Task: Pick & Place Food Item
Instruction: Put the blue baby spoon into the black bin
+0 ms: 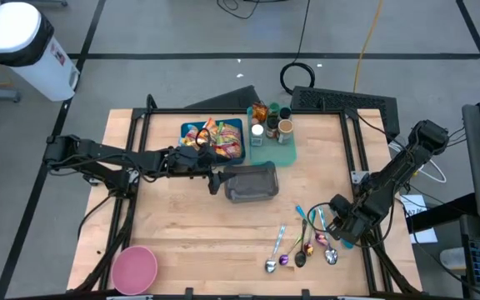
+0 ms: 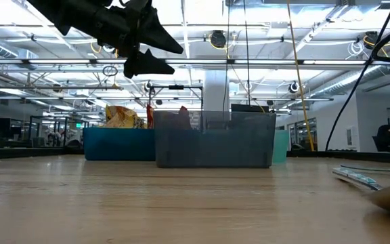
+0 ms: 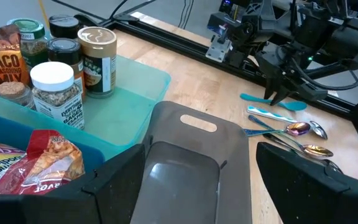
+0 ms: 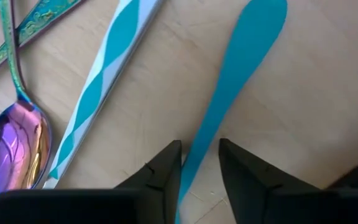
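A blue bin point(image 1: 213, 140) at the far middle holds snack packets, among them a red bag point(image 3: 48, 155). In front of it stands a grey bin point(image 1: 250, 182). My left gripper point(image 1: 215, 177) hangs open just above the grey bin's left end point(image 3: 191, 155), holding nothing. At the near right several spoons point(image 1: 302, 250) lie on the table. My right gripper point(image 1: 337, 223) points down at a teal spoon point(image 4: 229, 81) and is closing on its shaft. My right gripper has the narrow part of the teal spoon's shaft point(image 4: 199, 155) between its two fingers, one fingertip point(image 4: 166, 168) on each long side. The fingers come from above, pointing down, and lie across the spoon. The spoon lies flat on the table.
A teal tray point(image 1: 272, 133) with spice jars stands right of the blue bin. A pink bowl point(image 1: 133, 268) sits at the near left corner. A teal-and-white striped handle point(image 4: 104, 81) and an iridescent spoon point(image 4: 11, 149) lie close beside the teal spoon.
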Tool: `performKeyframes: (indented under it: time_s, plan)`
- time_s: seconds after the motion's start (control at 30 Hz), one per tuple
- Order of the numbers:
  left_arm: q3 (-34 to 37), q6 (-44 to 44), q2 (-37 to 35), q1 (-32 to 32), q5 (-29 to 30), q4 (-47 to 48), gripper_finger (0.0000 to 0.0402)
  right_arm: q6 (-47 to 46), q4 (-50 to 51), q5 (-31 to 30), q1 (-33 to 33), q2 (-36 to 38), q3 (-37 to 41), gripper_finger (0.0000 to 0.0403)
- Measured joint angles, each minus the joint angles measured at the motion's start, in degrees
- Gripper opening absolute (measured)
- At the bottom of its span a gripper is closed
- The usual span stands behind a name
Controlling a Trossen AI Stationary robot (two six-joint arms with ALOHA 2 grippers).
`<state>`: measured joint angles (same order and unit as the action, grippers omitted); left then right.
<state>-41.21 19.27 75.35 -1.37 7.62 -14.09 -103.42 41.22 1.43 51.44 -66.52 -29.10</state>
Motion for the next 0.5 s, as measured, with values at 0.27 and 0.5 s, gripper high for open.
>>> performKeyframes:
  time_s: [0.27,0.5]
  plan:
    - [0.0,0.2,0.0,0.0,0.0,0.0,0.0310,0.2,1.2,-0.5,0.0,0.5,0.0,0.0015]
    - [0.0,0.1,0.0,0.0,0.0,0.0,0.0310,1.1,9.5,-7.8,0.1,4.3,-6.4,0.0009]
